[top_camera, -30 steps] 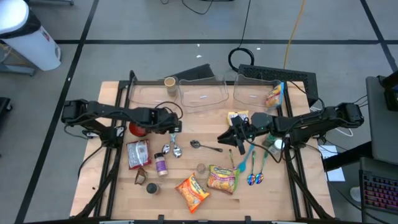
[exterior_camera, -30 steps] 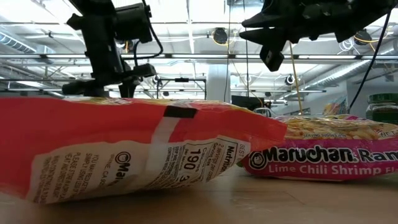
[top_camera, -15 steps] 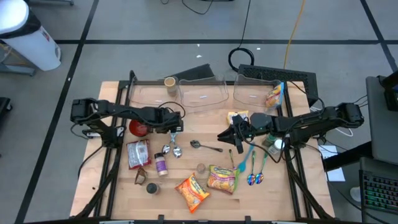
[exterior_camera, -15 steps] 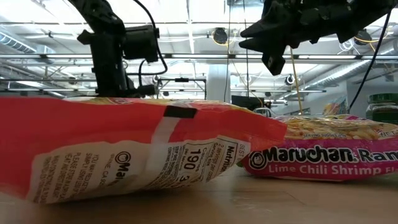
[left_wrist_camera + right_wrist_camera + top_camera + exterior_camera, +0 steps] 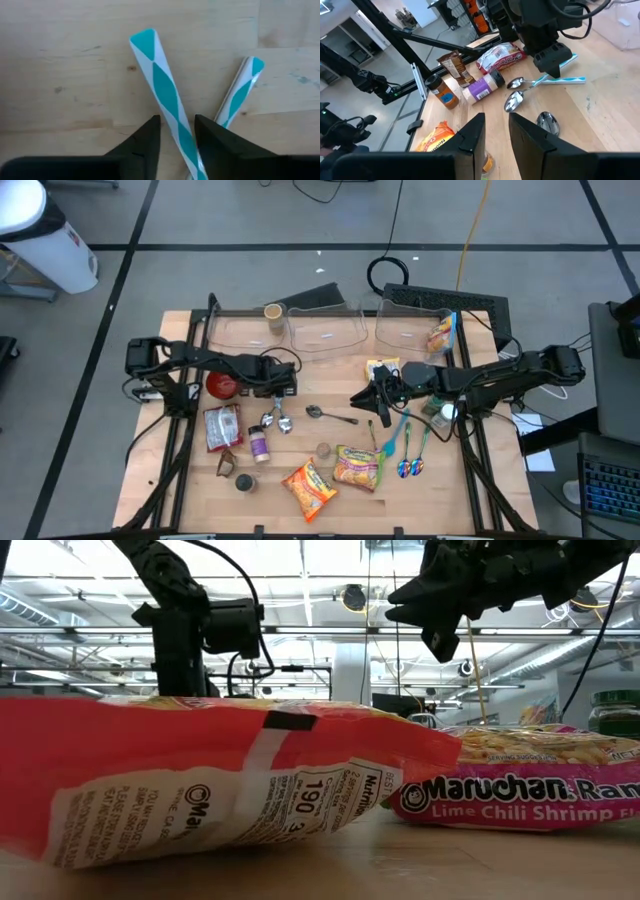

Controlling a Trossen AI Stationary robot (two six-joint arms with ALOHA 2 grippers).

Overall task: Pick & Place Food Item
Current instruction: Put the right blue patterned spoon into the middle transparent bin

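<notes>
Left arm reaches in over the worktop [image 5: 180, 480] from the left edge. Left gripper [image 5: 283, 387] is down low by a pair of spoons. In the left wrist view its jaws straddle a teal-and-white spoon handle [image 5: 160, 85] with only a narrow gap each side; can't tell if they actually pinch it. A second matching handle [image 5: 242, 92] lies just beside, outside the jaws. A red-topped cup [image 5: 222, 386] sits just left of that gripper, with a red-and-white packet [image 5: 220, 427] and a purple-label jar [image 5: 259, 444] nearer the front.

Mid-worktop: metal spoon [image 5: 318, 412] lying loose. Food items: orange ramen pack [image 5: 310, 488] and pink ramen pack [image 5: 358, 465] lie flat near the front edge, side by side, neither one touched by a gripper.

Three clear bins at the back; the middle bin [image 5: 325, 330] holds nothing I can make out, the right bin [image 5: 405, 328] holds a snack bag [image 5: 440, 335].

Right gripper [image 5: 366, 402] hangs above the worktop right of centre, jaws slightly parted, nothing between them. Coloured spoons [image 5: 410, 450] lie below its arm.
</notes>
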